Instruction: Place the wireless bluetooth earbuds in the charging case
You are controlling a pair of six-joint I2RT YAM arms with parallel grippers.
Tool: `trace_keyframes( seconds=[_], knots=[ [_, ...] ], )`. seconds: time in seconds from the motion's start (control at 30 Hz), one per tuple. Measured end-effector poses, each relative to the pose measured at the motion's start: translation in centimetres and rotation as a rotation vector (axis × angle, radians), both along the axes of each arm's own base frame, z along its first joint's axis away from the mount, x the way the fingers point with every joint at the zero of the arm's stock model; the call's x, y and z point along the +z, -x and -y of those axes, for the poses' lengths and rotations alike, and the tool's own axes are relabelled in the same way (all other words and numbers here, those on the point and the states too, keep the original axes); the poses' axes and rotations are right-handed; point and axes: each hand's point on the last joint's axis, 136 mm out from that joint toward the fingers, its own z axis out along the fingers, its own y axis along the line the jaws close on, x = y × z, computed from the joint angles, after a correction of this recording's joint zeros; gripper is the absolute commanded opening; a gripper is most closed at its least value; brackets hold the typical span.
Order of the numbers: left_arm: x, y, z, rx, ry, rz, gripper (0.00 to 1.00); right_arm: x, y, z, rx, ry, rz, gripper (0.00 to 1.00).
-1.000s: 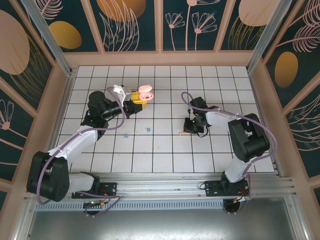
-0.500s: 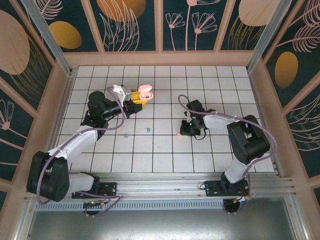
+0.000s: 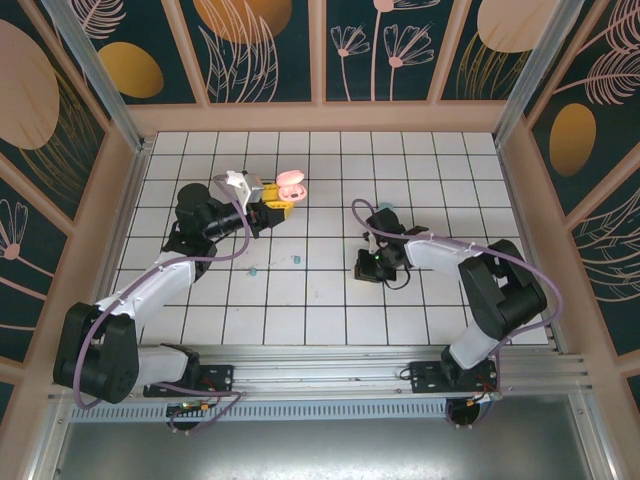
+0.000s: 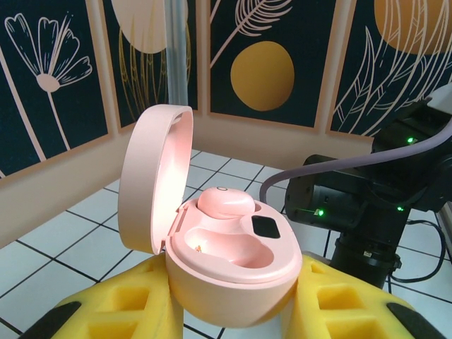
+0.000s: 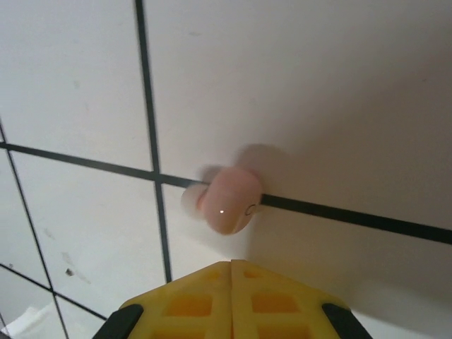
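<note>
While loose just ahead of shut, empty right gripper [image 5: 232,264]: pink earbud [image 5: 227,201], likely light, hard, slick; pinch across rounded body. Left gripper [image 4: 233,300] clamped on open case [image 4: 226,247].

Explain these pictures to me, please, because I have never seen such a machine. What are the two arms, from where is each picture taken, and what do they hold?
These are two robot arms, fixed side by side at the near edge of a white tiled table. One picture looks down from above. The other two come from a small camera on each wrist, so each shows that arm's own yellow fingers. The left gripper is shut on an open pink case, and one pink earbud sits inside it. The right gripper is shut and holds nothing. A second pink earbud lies on the tiles just in front of its fingertips. Two tiny teal bits lie on the tiles near the left arm.
</note>
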Motion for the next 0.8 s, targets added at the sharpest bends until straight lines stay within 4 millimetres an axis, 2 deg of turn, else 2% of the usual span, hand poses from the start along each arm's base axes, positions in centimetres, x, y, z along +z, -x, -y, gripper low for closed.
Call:
trace_keyframes(
  seconds=[0.1, 0.2, 0.33, 0.47, 0.8],
  knots=[
    [0.0, 0.0, 0.0, 0.0, 0.0, 0.0, 0.14, 1.1, -0.1, -0.3, -0.001, -0.025, 0.023, 0.07],
    [0.0, 0.0, 0.0, 0.0, 0.0, 0.0, 0.15, 2.5, -1.1, 0.3, -0.049, -0.051, 0.049, 0.07],
    [0.0, 0.0, 0.0, 0.0, 0.0, 0.0, 0.15, 4.2, -2.6, 1.6, -0.166, -0.07, 0.076, 0.15],
    [0.0, 0.0, 0.0, 0.0, 0.0, 0.001, 0.15, 5.3, -3.1, 1.3, -0.249, -0.121, 0.083, 0.23],
    [0.0, 0.0, 0.0, 0.0, 0.0, 0.0, 0.15, 4.1, -2.1, 0.2, -0.362, -0.181, 0.025, 0.22]
  ],
)
